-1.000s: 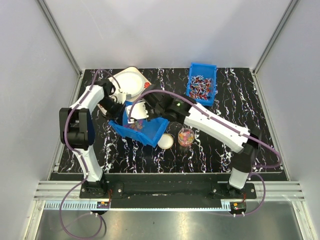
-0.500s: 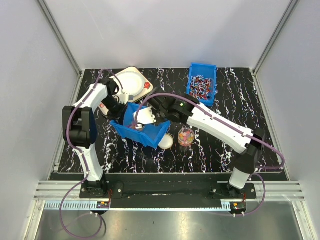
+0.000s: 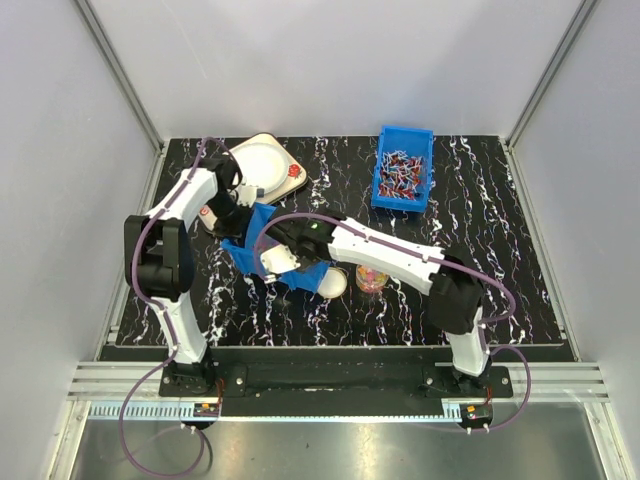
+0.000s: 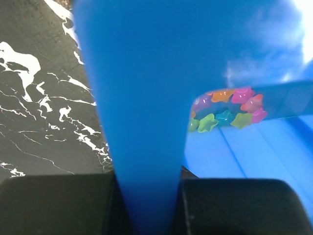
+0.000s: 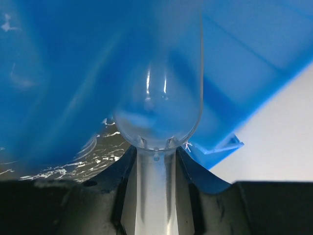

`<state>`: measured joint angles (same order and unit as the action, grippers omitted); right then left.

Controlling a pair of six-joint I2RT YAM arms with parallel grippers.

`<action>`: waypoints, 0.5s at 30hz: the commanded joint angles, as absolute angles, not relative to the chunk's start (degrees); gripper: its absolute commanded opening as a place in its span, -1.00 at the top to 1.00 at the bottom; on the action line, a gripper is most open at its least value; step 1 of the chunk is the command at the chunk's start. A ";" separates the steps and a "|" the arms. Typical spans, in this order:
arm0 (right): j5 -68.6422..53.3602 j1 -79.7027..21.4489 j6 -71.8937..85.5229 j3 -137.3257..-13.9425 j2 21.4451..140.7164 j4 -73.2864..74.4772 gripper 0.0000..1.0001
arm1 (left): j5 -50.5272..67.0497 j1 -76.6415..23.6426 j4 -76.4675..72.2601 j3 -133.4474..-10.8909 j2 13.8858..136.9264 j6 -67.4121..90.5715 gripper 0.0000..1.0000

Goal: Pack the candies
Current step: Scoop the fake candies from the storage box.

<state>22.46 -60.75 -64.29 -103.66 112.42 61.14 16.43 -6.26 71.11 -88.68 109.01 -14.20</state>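
Note:
My left gripper (image 3: 232, 213) is shut on the back-left wall of a tilted blue bin (image 3: 262, 228); in the left wrist view that wall (image 4: 142, 98) fills the gap between the jaws (image 4: 149, 196). A small cluster of multicoloured candies (image 4: 227, 110) lies low in the bin. My right gripper (image 3: 283, 258) is shut on the handle of a clear plastic scoop (image 5: 157, 105) reaching into the bin (image 5: 58, 73); the scoop's bowl looks empty. A clear jar (image 3: 372, 276) partly filled with candies stands right of the bin.
A white lid (image 3: 332, 283) lies beside the jar. A second blue bin (image 3: 403, 168) with wrapped sweets stands at the back right. A white scale with a round plate (image 3: 262, 163) stands at the back left, just behind the left gripper.
My right arm has swung left and nearer, taking the scoop down into the bin. The left gripper has kept hold of the bin wall.

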 commanded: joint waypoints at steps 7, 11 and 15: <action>18.47 -61.44 -64.16 -108.46 117.86 60.47 1.00 | 20.57 -8.70 71.37 -88.77 103.36 -10.64 1.00; 13.98 -61.61 -63.63 -108.28 117.95 59.59 1.00 | 21.18 -9.14 71.19 -88.77 103.10 -10.28 1.00; 10.03 -61.61 -62.67 -107.40 118.47 58.10 1.00 | 21.62 -9.32 71.02 -88.68 102.75 -10.20 1.00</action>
